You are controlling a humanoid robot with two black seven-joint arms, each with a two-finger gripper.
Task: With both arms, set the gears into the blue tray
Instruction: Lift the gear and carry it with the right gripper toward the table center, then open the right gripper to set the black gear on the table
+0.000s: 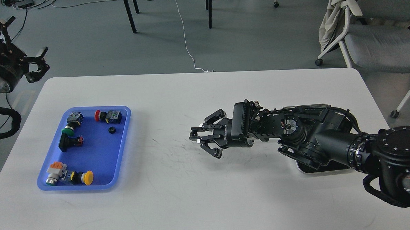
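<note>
The blue tray [126, 146] lies on the left of the white table. One gear [112, 129], a tiny black disc, rests in its far right part among push-button switches. My right gripper [193, 135] hovers over the table's middle, well right of the tray, pointing left. Its fingers are drawn close around a small dark piece that looks like a gear. My left gripper [37, 64] hangs off the table's far left corner, fingers spread, holding nothing.
Several push-button switches [108, 115] with red, green and yellow caps lie in the blue tray. A steel tray [318, 168] sits at the right, mostly hidden under my right arm. An office chair [378, 41] stands beyond the table's right corner.
</note>
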